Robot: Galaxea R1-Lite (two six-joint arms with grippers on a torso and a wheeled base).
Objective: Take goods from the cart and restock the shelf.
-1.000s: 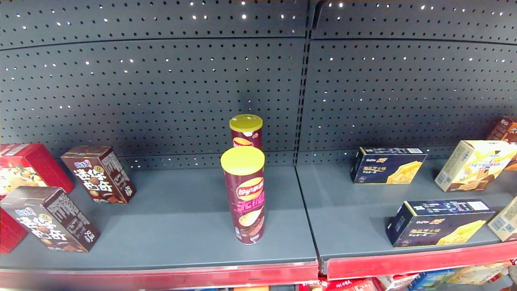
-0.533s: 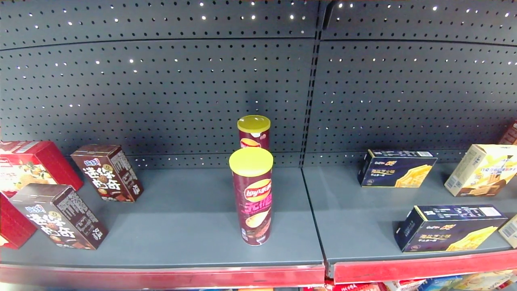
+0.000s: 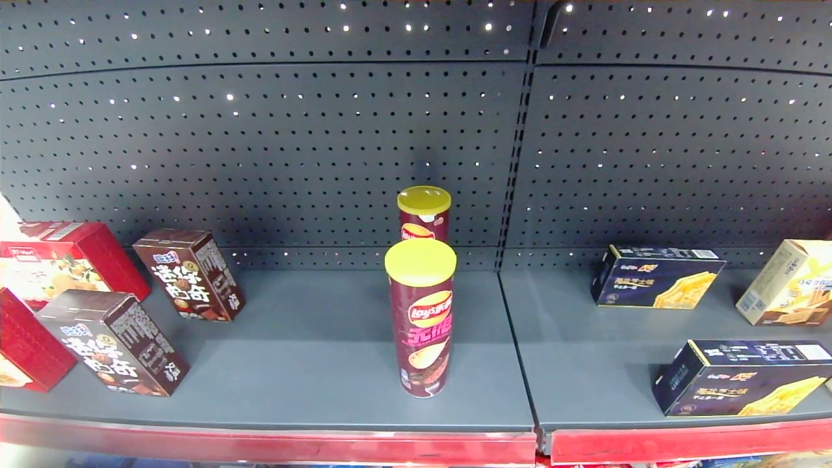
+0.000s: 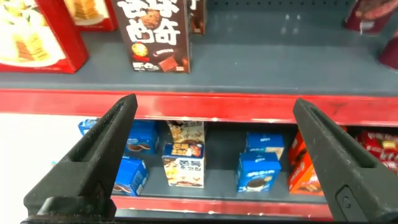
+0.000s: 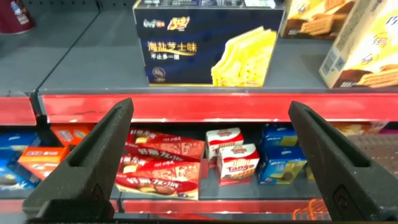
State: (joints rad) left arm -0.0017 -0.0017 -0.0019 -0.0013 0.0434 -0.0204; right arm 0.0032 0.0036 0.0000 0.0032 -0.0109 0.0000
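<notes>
While neither arm carries goods, restocking looks part done: left gripper sits before the shelf front, fingers spread wide, empty. Red boxes and brown boxes crowd the left end, two chip cans stand upright mid-shelf, one behind the other, bare room either side probably left to fill. Dark blue boxes and a beige box take the right; right gripper equally wide, empty

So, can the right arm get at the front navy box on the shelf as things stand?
Probably yes. The right gripper is open and faces the front navy box, which sits near the shelf edge with nothing before it. The gripper looks low, level with that edge, so lift first.
</notes>
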